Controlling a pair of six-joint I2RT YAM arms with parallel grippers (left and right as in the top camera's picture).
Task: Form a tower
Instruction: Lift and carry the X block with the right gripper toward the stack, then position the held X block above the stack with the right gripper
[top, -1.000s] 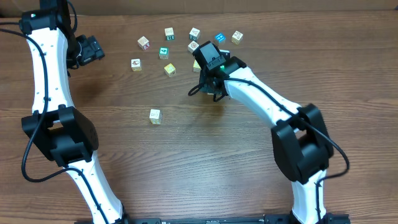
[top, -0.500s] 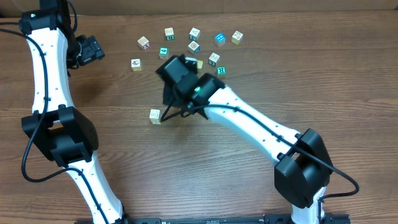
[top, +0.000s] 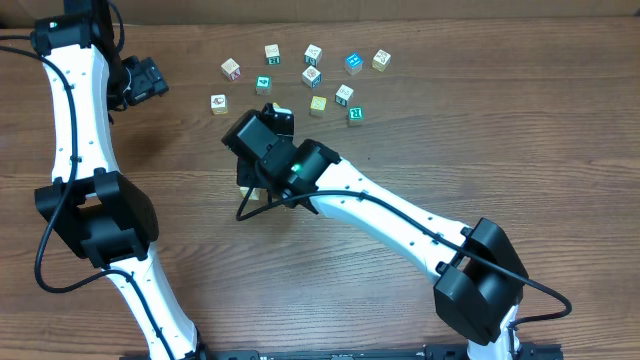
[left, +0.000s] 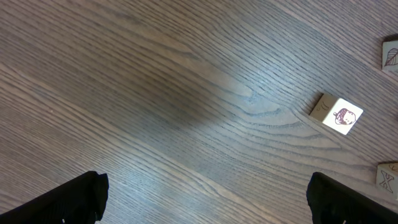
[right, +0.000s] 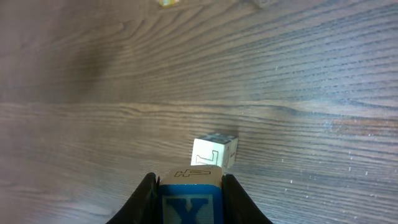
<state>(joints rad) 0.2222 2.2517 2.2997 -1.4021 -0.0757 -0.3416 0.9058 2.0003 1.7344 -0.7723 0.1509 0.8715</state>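
My right gripper (right: 189, 182) is shut on a wooden cube (right: 189, 200) with a blue Y face toward the camera and a cream top. Just beyond it a single cream cube (right: 213, 151) marked L lies on the table. In the overhead view the right gripper (top: 253, 178) hangs over that spot and partly hides the cream cube. No tower is in view. My left gripper (top: 150, 80) stands open at the far left, its fingers wide apart over bare wood in the left wrist view (left: 205, 194).
Several loose letter cubes lie scattered at the back of the table, among them a blue one (top: 352, 63), a teal one (top: 356, 113) and a pale one (top: 218, 103). The left wrist view shows a cube with a face picture (left: 339, 115).
The right arm has swung left and toward the front, away from the cube cluster, carrying the blue Y cube over the lone cream cube. The left arm has not moved.
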